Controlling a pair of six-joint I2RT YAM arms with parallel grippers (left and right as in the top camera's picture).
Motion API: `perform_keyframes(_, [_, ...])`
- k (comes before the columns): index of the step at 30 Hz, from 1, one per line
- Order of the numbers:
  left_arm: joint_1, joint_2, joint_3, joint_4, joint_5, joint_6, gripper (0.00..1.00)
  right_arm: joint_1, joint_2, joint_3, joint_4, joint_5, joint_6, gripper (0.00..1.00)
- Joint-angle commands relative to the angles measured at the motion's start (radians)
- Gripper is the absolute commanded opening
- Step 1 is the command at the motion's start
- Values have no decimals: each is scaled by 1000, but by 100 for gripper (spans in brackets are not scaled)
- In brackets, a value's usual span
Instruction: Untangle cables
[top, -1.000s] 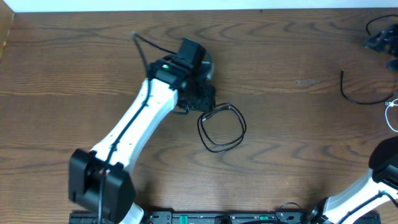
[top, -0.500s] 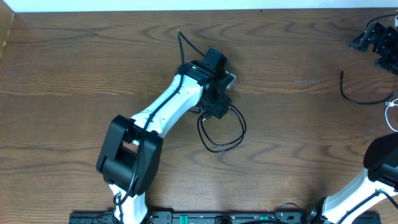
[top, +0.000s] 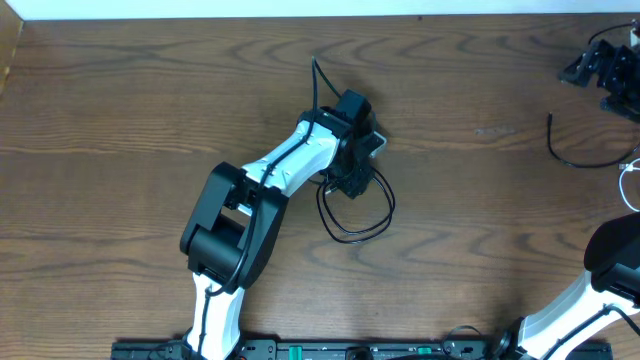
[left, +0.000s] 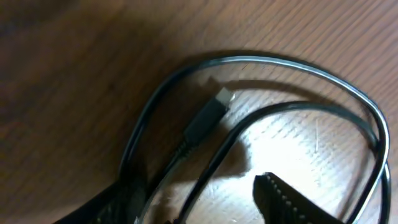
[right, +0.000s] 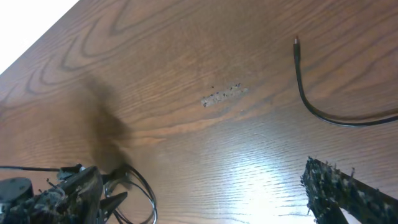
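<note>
1. Locates the coiled black cable (top: 390, 205) flat at mid-table, plug end (left: 208, 117) inside its loop.
2. Finds the left gripper (top: 355, 182) low over the coil's upper edge, spread open astride two strands, about to grip the coil.
3. Finds the right gripper (top: 600, 70) far right, released and empty, near a second black cable (right: 336, 122) and a white cable (top: 628, 185), well apart from the coil.
</note>
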Motion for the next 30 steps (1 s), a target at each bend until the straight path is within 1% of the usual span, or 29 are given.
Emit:
perform_keyframes(1, [0,55,0,10,-67,41,52,7,-3,8,-12,0,-20,99])
perform_keyframes(2, [0,61,0,14,-91,41,48,9,-3,8,-15,0,-20,99])
perform_keyframes(3, [0,71,-2,20,-117,40,41,14,-3,8,-18,0,-23,99])
perform_keyframes(7, [0,84,-2,25,-179,40,10,34,-3,8,-31,0,-63,99])
perform_keyframes(8, [0,82,-1,25,-187,39,8,38,-3,8,-34,0,-64,99])
perform_keyframes(10, [0,68,-1,27,-188,30,7,45,-3,8,-38,0,-65,99])
perform_keyframes(13, [0,14,4,29,-188,-31,7,57,-3,8,-49,-1,-65,99])
perform_keyframes(16, [2,-89,9,39,-188,-118,7,71,-3,8,-63,-26,-85,99])
perform_keyframes(18, [2,-172,10,54,-188,-176,7,82,-3,8,-73,-77,-122,99])
perform_keyframes(19, [2,-275,10,72,-188,-239,7,95,-3,8,-86,-147,-166,99])
perform_keyframes(22, [2,-417,10,100,-188,-314,8,120,-3,8,-101,-239,-219,99])
perform_keyframes(26, [2,-565,10,131,-188,-372,7,163,-3,8,-108,-357,-282,99])
perform_keyframes(30, [2,-654,10,149,-188,-401,8,220,-3,8,-107,-459,-342,99])
